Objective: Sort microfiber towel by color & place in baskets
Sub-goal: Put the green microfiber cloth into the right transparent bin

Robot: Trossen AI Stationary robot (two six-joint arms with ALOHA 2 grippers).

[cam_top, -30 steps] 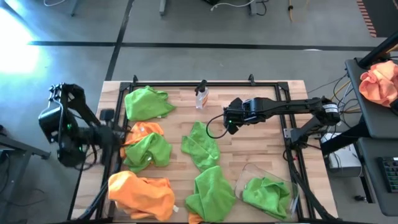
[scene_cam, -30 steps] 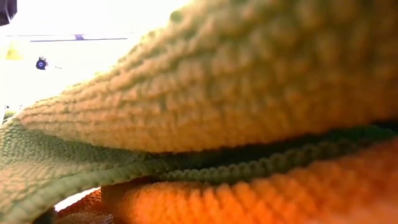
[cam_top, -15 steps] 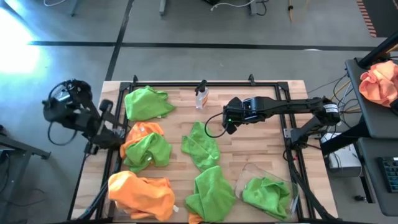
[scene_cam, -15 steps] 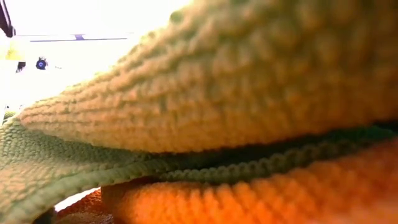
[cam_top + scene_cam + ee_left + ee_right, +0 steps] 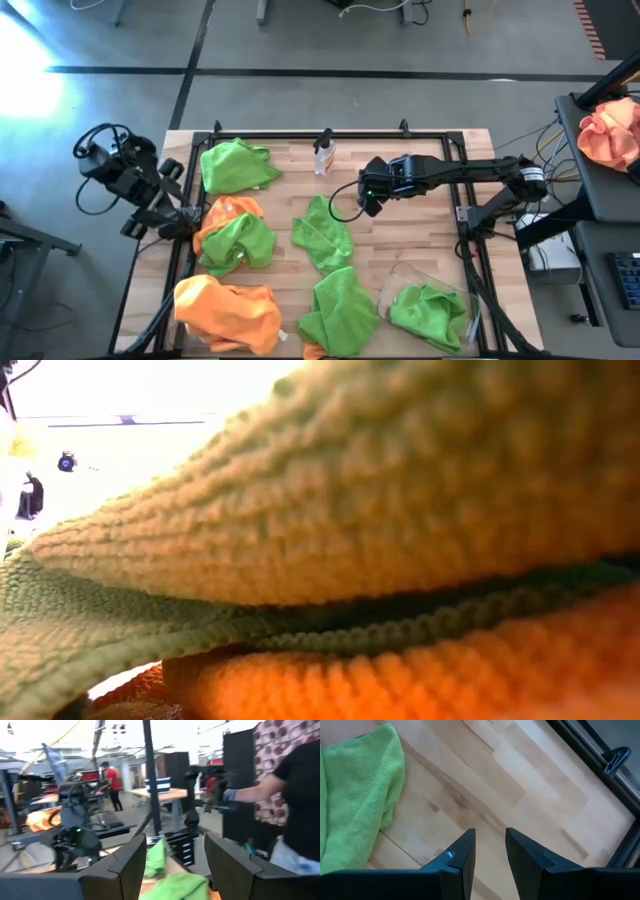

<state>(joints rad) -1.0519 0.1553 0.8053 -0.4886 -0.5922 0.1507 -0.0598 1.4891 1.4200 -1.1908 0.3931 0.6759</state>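
Observation:
Lime green and orange microfiber towels lie crumpled on the wooden table: a green one (image 5: 237, 163) at the far left, a green one on an orange one (image 5: 235, 238), a green one (image 5: 322, 235) in the middle, another green one (image 5: 340, 305) and an orange one (image 5: 228, 312) at the near edge. A further green towel (image 5: 430, 312) lies in a clear basket (image 5: 392, 285) at the near right. My left gripper (image 5: 180, 222) (image 5: 175, 845) stands open at the table's left edge, holding nothing. My right gripper (image 5: 370, 197) (image 5: 490, 837) hangs above bare wood right of the middle towel (image 5: 355, 795), its fingers a little apart with nothing between them.
A small clear spray bottle (image 5: 323, 152) stands at the far middle. A dark frame (image 5: 455, 150) runs round the table. A peach cloth bundle (image 5: 610, 130) lies on a side table at the right. Towels right in front of the lens fill the low view (image 5: 350, 510). People stand beyond the table (image 5: 280, 795).
My left arm has drawn back over the table's left edge toward the far side, and its gripper has tipped up from slanting down to about level. The towels and my right arm have kept their places.

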